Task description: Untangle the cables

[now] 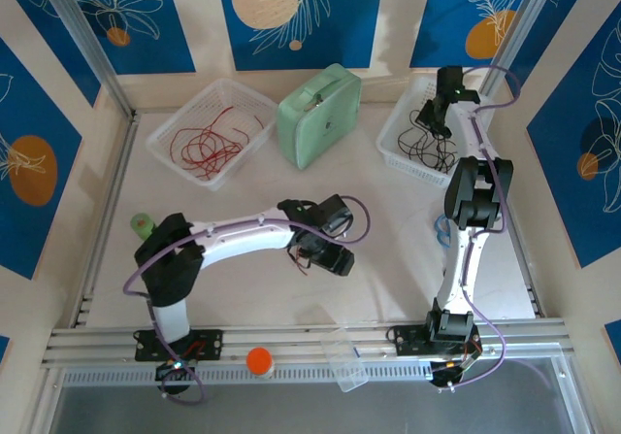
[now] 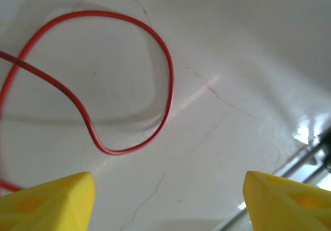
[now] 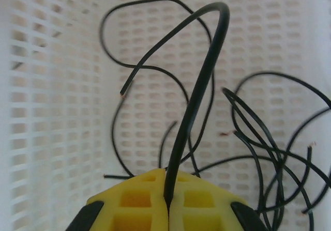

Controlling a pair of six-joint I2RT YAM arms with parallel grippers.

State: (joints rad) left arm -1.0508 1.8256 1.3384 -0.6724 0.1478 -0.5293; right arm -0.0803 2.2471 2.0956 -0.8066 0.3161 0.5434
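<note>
two white mesh baskets stand along the table's far edge. the left basket (image 1: pixel 182 112), toward the far left corner, holds a tangle of red cables (image 1: pixel 206 148). near the table's middle the left gripper (image 1: pixel 310 251) hangs low with its yellow fingers (image 2: pixel 57 197) spread wide and gripping nothing; a loose red cable (image 2: pixel 170 81) lies looped on the table (image 2: pixel 232 50) just ahead of them. a mint green case (image 1: pixel 320 114) sits at the far edge between the baskets. the right basket (image 1: pixel 393 118), toward the far right corner, holds black cables (image 1: pixel 427 145). the right gripper (image 3: pixel 168 192) is inside it, pinched tight on one black cable (image 3: pixel 199 86) that arches upward.
</note>
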